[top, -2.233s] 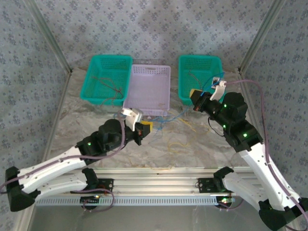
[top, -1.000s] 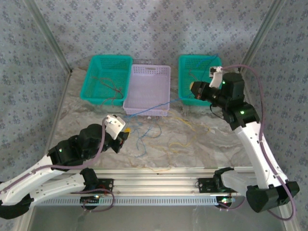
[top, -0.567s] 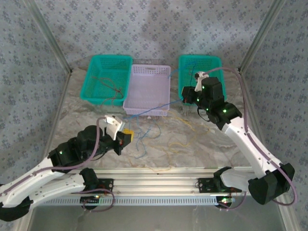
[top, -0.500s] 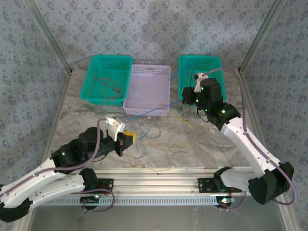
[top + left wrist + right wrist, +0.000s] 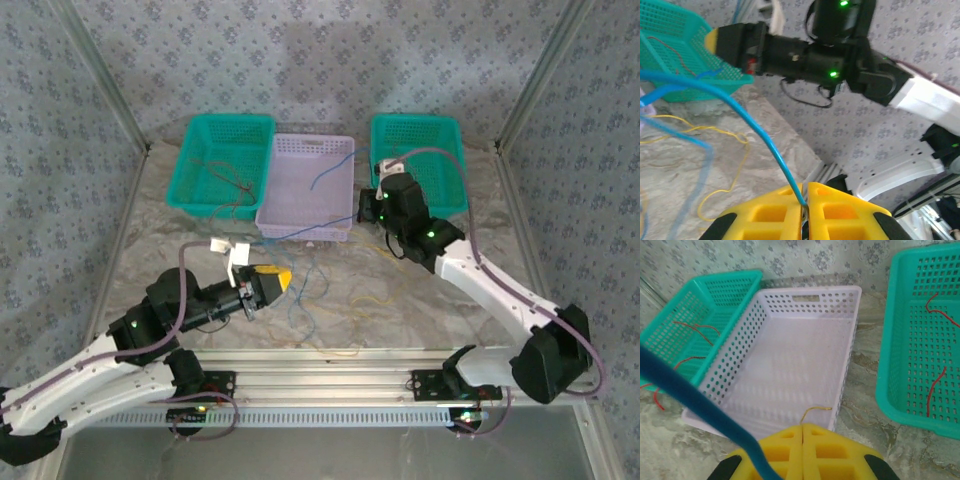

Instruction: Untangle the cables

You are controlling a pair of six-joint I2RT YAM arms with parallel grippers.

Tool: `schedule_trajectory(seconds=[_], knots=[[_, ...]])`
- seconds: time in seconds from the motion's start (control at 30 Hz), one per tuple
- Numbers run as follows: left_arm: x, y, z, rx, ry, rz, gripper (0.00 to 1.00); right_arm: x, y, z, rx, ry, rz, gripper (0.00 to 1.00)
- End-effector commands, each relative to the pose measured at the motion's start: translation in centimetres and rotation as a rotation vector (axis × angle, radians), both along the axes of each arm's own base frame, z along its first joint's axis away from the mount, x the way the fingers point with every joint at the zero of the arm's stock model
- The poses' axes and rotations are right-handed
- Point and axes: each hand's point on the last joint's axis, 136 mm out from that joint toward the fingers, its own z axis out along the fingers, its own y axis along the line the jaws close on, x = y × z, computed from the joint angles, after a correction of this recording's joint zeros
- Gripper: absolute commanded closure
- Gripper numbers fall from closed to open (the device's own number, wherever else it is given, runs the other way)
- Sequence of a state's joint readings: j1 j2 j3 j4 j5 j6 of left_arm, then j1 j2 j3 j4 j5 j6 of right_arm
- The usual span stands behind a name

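Observation:
A blue cable (image 5: 310,230) stretches from my left gripper (image 5: 283,277) over the lavender basket's (image 5: 315,143) front corner to my right gripper (image 5: 364,207); its loose end curls above that basket. In the left wrist view the yellow jaws of the left gripper (image 5: 806,187) pinch the blue cable (image 5: 755,132) in a hairline gap. The right gripper (image 5: 802,427) is shut: the blue cable (image 5: 685,392) crosses its left finger, and a thin yellow wire end (image 5: 815,411) lies beyond the tips at the lavender basket's front edge. More blue and yellow cables (image 5: 365,298) lie tangled on the table.
Teal baskets (image 5: 195,130) (image 5: 415,122) flank the lavender one; both hold thin red wires (image 5: 225,178) (image 5: 935,385). The right arm reaches across the table's right half. An aluminium rail (image 5: 330,365) runs along the near edge, and patterned walls close in the sides.
The right gripper moved left from the right teal basket to the lavender basket's right edge, carrying the blue cable. The left gripper moved slightly left and turned, keeping the cable's other end.

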State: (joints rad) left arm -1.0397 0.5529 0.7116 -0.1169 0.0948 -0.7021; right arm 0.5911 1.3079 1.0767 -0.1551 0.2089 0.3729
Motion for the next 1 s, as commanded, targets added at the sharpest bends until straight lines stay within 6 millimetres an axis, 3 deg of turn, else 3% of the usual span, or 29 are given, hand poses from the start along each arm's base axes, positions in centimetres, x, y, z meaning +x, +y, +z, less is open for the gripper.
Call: schedule_trajectory(seconds=[0.0, 0.2, 0.3, 0.33, 0.4, 0.53, 0.77, 0.87, 0.97], knots=[[-0.7, 1.2, 6.5, -0.214, -0.084, -0.010, 0.89, 1.8, -5.2, -2.8, -0.203, 0.021, -0.192, 1.00], [-1.2, 2.7, 7.4, -0.231, -0.101, 0.011, 0.86, 2.9, -9.2, -4.3, -0.194, 0.056, -0.280, 1.00], [-1.0, 2.5, 6.2, -0.198, -0.091, 0.021, 0.71, 2.8, -9.6, -3.7, -0.193, 0.040, -0.292, 1.00], [-0.8, 2.4, 5.9, -0.183, -0.092, 0.025, 0.71, 2.9, -9.9, -3.6, -0.193, 0.038, -0.298, 1.00], [-0.2, 2.7, 5.1, -0.147, -0.088, 0.066, 0.75, 2.9, -10.1, -3.2, -0.186, 0.035, -0.304, 1.00], [0.4, 2.9, 3.9, -0.062, -0.114, 0.103, 1.00, 2.3, -10.5, -1.0, -0.151, -0.012, -0.313, 1.00], [1.8, 4.9, 3.1, 0.093, -0.160, 0.224, 1.00, 0.6, -13.5, 5.1, -0.168, -0.145, -0.422, 1.00], [2.7, 4.2, 1.4, 0.177, -0.140, 0.240, 1.00, 1.0, -12.3, 6.0, -0.245, -0.167, -0.403, 1.00], [3.5, 3.0, -0.9, 0.249, -0.097, 0.233, 1.00, 2.4, -10.6, 5.5, -0.318, -0.123, -0.377, 1.00]])
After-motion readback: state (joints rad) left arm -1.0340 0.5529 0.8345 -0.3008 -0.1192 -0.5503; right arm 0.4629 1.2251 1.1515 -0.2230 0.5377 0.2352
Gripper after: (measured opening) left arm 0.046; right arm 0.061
